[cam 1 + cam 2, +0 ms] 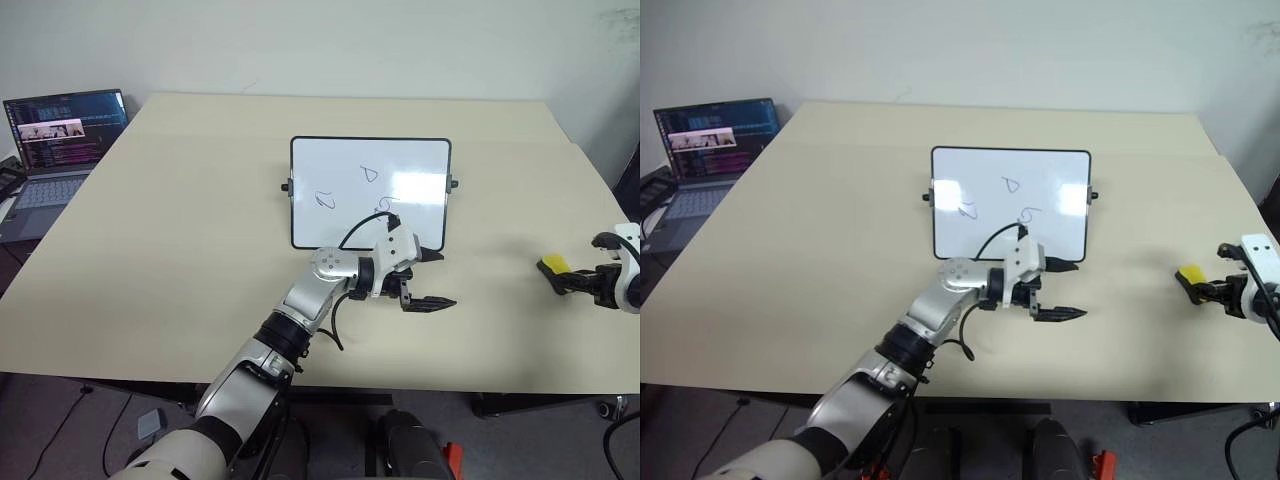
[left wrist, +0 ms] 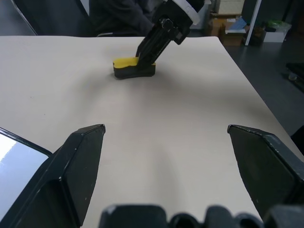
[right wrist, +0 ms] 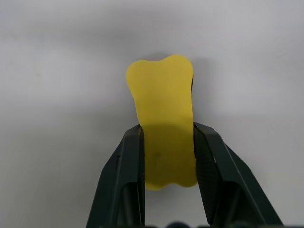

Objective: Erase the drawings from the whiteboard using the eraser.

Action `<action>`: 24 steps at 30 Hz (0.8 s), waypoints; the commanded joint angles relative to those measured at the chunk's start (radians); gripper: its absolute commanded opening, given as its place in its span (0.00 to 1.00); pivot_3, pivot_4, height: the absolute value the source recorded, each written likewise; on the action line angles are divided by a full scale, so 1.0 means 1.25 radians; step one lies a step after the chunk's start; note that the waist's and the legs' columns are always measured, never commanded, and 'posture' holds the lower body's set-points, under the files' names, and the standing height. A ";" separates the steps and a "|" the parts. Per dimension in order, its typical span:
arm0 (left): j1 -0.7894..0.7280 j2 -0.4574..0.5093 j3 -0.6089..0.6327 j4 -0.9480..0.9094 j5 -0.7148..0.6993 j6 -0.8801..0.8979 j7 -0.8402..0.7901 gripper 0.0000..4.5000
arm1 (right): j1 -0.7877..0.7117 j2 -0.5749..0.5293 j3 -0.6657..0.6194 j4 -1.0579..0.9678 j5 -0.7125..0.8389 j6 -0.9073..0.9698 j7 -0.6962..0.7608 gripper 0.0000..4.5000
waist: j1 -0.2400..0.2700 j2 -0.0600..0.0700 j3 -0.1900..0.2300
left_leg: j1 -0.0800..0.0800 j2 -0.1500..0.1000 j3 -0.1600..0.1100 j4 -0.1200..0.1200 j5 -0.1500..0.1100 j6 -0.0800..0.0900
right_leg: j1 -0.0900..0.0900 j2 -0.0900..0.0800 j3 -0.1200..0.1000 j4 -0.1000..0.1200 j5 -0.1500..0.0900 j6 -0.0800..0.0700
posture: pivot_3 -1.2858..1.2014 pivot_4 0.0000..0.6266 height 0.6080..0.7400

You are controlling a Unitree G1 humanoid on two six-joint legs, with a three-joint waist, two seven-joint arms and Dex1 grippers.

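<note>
Right gripper [image 3: 167, 156] pinching the eraser [image 3: 164, 118] on the table [image 1: 180, 250], well right of the whiteboard [image 1: 370, 190], left gripper [image 1: 428, 278] spread wide by the board's near edge, drawings [image 1: 370, 175] unwiped

left gripper [image 1: 432, 278] jaws spread wide, level; right gripper [image 3: 167, 156] jaws clamped, angled down

Whiteboard [image 1: 370, 190] propped up mid-table, three drawings [image 1: 371, 174] unerased; yellow, black-based eraser [image 1: 553, 267] well right on table.
</note>
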State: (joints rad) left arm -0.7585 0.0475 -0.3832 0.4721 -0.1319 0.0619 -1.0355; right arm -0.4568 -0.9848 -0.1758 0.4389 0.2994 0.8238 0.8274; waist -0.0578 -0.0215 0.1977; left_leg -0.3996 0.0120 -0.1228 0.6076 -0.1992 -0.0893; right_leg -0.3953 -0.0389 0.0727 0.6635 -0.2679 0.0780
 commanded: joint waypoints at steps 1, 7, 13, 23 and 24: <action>-0.008 0.012 0.026 -0.045 -0.007 0.001 0.000 1.00 | -0.007 -0.005 -0.024 -0.071 0.020 0.014 0.007 0.24 | 0.000 0.000 0.000 | 0.000 0.000 0.000 0.000 0.000 0.000 | 0.000 0.000 0.000 0.000 0.000 0.000 | 0.52 0.24 1.00; 0.009 0.118 0.129 -0.130 -0.065 0.065 0.005 1.00 | -0.011 0.021 -0.059 -0.122 0.031 0.032 -0.054 0.24 | -0.003 0.000 0.000 | 0.000 0.000 -0.001 0.000 0.000 0.000 | 0.000 0.000 0.000 0.000 0.000 0.000 | 0.52 0.24 1.00; 0.046 0.239 0.262 -0.226 -0.139 0.160 0.030 1.00 | -0.005 0.083 -0.101 -0.180 0.050 0.030 -0.124 0.24 | -0.002 0.000 0.000 | 0.000 0.000 -0.001 0.000 0.000 0.000 | 0.000 0.000 -0.001 0.000 0.000 0.000 | 0.52 0.24 1.00; 0.113 0.439 0.365 -0.241 -0.128 0.185 0.042 1.00 | -0.026 0.129 -0.100 -0.291 0.079 0.075 -0.167 0.24 | 0.001 0.001 0.000 | 0.000 0.000 -0.002 0.000 0.000 0.000 | 0.000 0.000 -0.002 0.000 0.000 0.000 | 0.52 0.24 1.00; 0.116 0.449 0.368 -0.234 -0.125 0.181 0.046 1.00 | -0.026 0.130 -0.097 -0.296 0.076 0.074 -0.170 0.24 | 0.001 0.001 0.000 | 0.000 0.000 -0.002 0.000 0.000 0.000 | 0.000 0.000 -0.002 0.000 0.000 0.000 | 0.52 0.24 1.00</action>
State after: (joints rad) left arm -0.6091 0.5908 0.0450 0.1914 -0.2882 0.3013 -0.9894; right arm -0.4671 -0.8136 -0.2736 0.1091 0.3805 0.9146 0.6255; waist -0.0566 -0.0208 0.1978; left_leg -0.4000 0.0122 -0.1253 0.6076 -0.1993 -0.0893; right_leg -0.3948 -0.0390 0.0706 0.6635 -0.2675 0.0772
